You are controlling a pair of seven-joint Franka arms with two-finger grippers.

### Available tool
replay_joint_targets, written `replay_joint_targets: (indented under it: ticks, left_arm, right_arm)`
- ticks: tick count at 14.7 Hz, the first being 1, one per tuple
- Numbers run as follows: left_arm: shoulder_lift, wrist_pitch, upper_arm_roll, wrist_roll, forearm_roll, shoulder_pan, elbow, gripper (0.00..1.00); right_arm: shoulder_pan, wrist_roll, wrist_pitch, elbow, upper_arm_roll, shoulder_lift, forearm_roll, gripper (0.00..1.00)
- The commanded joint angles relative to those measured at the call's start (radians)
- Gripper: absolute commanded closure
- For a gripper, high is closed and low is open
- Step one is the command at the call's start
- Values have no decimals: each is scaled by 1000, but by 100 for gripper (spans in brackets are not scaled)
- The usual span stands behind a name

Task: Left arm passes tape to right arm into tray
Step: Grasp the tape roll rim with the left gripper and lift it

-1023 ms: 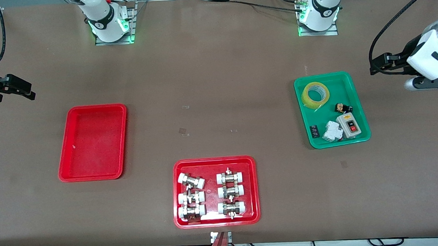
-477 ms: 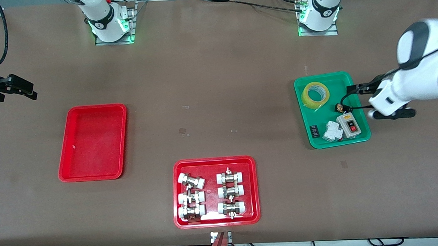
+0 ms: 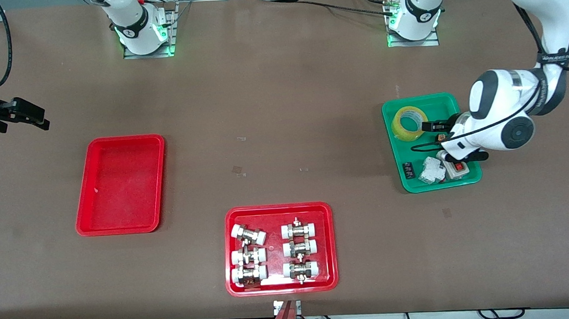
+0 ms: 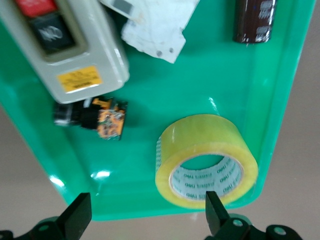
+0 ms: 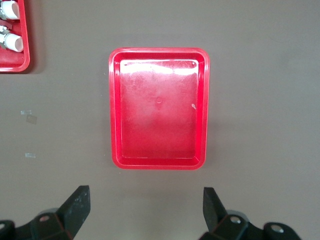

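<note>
The tape [image 3: 410, 123] is seen as a translucent yellow roll with a glossy outer band and a pale inner core printed with small dark lettering [image 4: 206, 167]. It is lying in the green tray [image 3: 465, 119], a smooth, shiny plastic rectangle with rounded corners and a raised rim [image 4: 280, 95], at the tray's end farther from the front camera. In the same tray a grey switch box [image 4: 65, 50] with a yellow label, a white angular plastic part [image 4: 155, 25], a small dark cylinder [image 4: 255, 20] and a small black-and-orange component [image 4: 97, 117] are also found.

The left gripper [image 3: 427, 126] is held over the green tray, just beside the tape, and its fingers [image 4: 75, 220] are spread wide apart with nothing between them.

The tray [image 3: 121, 185], plain red plastic with rounded corners and a faintly scuffed, glossy floor [image 5: 159, 107], is set on the brown matte table [image 3: 272, 120] toward the right arm's end, well apart from the tape. The right gripper [image 3: 23, 112] is kept waiting over the table near that end, its fingers [image 5: 75, 205] parted and holding nothing.

Another red tray [image 3: 277, 210], nearer the front camera, is filled with metal-and-white pipe fittings [image 3: 298, 248].
</note>
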Motion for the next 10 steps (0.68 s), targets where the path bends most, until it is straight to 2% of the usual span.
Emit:
replay_joint_targets:
  ticks: [1, 5, 7, 8, 10]
  left_arm:
    - [-16, 73, -4, -4, -5, -9, -69, 0]
    - [11, 116, -4, -4, -5, -13, -86, 2]
    - [12, 130, -4, -4, -5, -12, -90, 18]
    - [12, 130, -4, -4, -5, -13, -90, 34]
    - [12, 130, -4, -4, -5, -12, -92, 43]
  right_arm:
    - [-7, -7, 18, -8, -3, 18, 10, 0]
    - [-4, -7, 20, -8, -3, 19, 4, 0]
    - [2, -7, 18, -8, -1, 28, 4, 0]
    - [2, -7, 16, -8, 0, 28, 4, 0]
    - [2, -7, 18, -8, 2, 28, 4, 0]
